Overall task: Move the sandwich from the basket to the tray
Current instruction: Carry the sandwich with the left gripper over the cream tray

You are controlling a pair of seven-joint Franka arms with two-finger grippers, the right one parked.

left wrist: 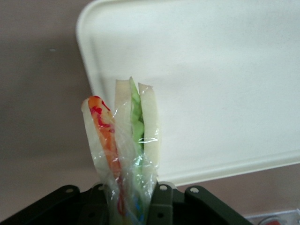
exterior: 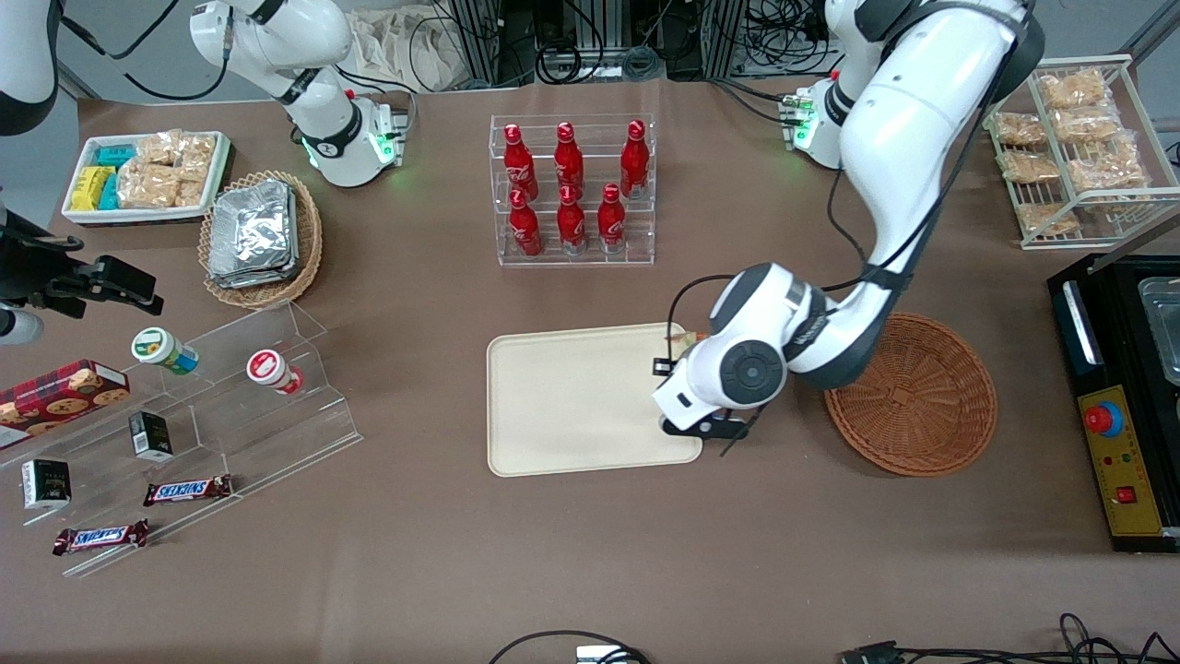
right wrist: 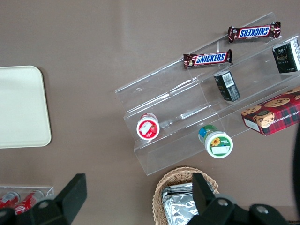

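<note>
A: The tray (exterior: 572, 406) looks like smooth matt plastic, cream. The basket (exterior: 922, 406) just beside it is rough woven wicker, reddish-brown.

B: And the sandwich (left wrist: 126, 140) above the tray's edge?

A: Glossy clear wrap, crinkled, over soft pale bread. The gripper (left wrist: 131, 206) clamped on it is matt black plastic, its jaws closed against the wrap.

B: The counter (exterior: 590, 572)?

A: Dull brown, cloth-like, no shine.

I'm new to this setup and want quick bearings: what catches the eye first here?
The gripper over the tray's edge nearest the basket, shut on a clear-wrapped sandwich. Next, six red bottles in a clear rack, farther from the camera than the tray.
</note>
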